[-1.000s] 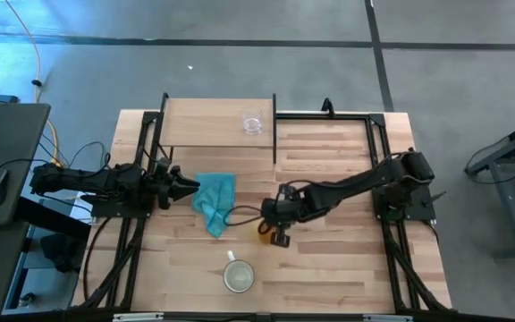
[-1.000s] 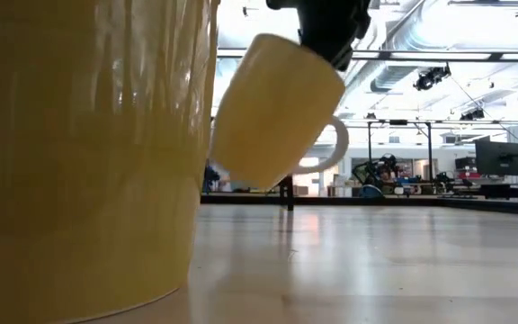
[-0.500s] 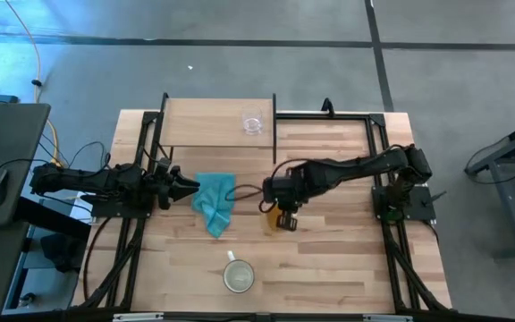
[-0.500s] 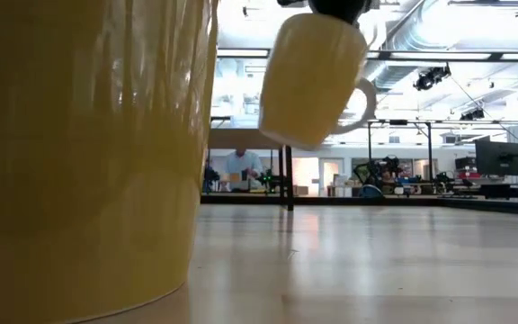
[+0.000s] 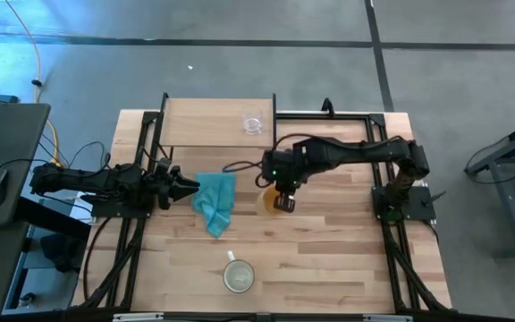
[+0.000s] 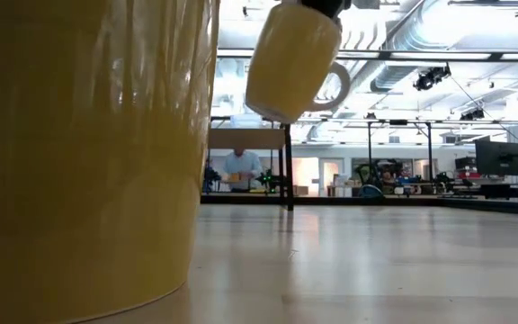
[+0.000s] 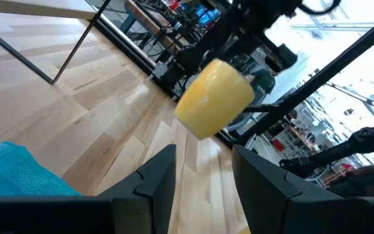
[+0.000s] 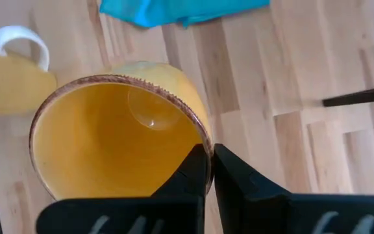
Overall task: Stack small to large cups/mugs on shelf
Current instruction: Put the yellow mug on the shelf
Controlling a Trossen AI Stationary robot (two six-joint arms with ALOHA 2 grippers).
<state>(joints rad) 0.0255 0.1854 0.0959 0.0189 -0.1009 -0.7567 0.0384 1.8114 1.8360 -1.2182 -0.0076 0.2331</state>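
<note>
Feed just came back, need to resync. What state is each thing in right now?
orange mug: lifted off the table, tilted, rim pinched by right gripper
glass cup: upright on shelf
cream mug: upright on tabletop
teal cloth: crumpled on tabletop
left gripper: open, empty

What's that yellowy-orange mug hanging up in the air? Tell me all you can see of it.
The orange mug is a glossy, ceramic-looking cup, yellow-orange inside and out, with a darker speckled rim and a loop handle. It hangs tilted above the plank tabletop, touching nothing below. The right gripper holds it, its fingers pinching the rim wall, one inside and one outside. It is near the middle of the table, just right of the teal cloth.
</note>
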